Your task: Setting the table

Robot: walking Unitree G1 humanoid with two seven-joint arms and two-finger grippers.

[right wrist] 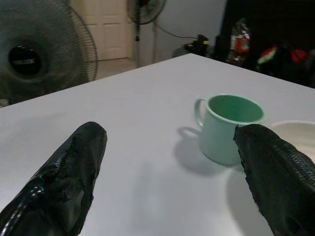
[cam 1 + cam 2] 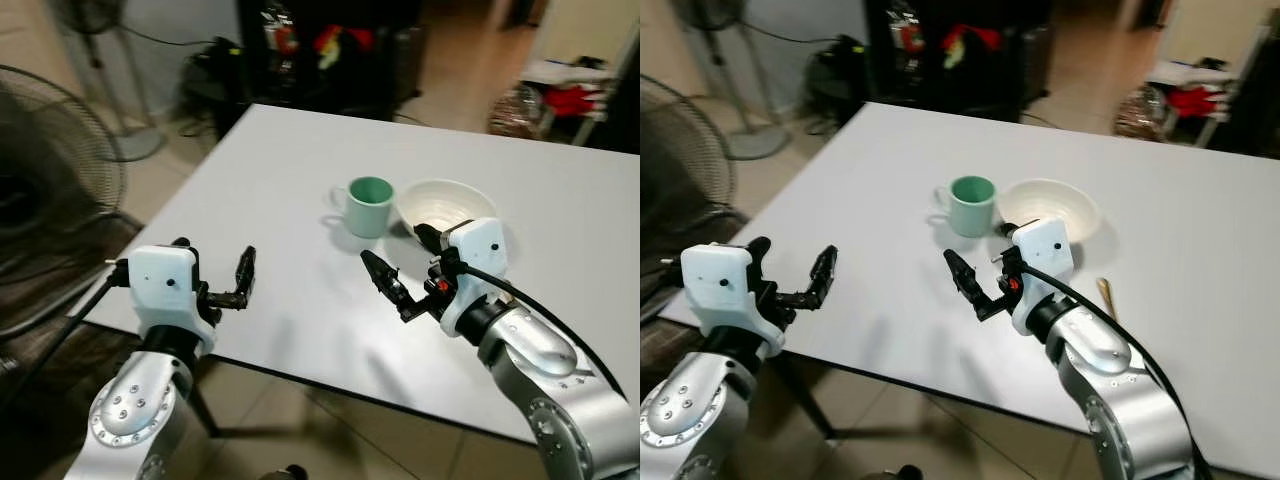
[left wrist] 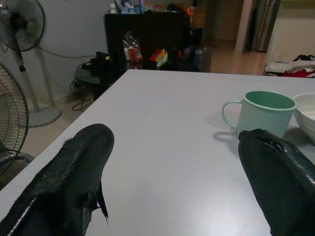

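The right gripper (image 2: 408, 270), fingers spread and empty, hovers at six o'clock of the green mug (image 2: 366, 206) beside the white bowl (image 2: 445, 205); it should probably advance level, straddling the mug's body.

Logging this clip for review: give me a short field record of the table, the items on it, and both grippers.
table: white table, seen from its near edge
mug: green mug, upright, handle toward the robot's left
bowl: white bowl, beside the mug on its right
utensil: thin gold-coloured piece lying right of the right arm, type unclear
left gripper: open, holding nothing, over the table's near edge
right gripper: open, holding nothing, just short of the mug
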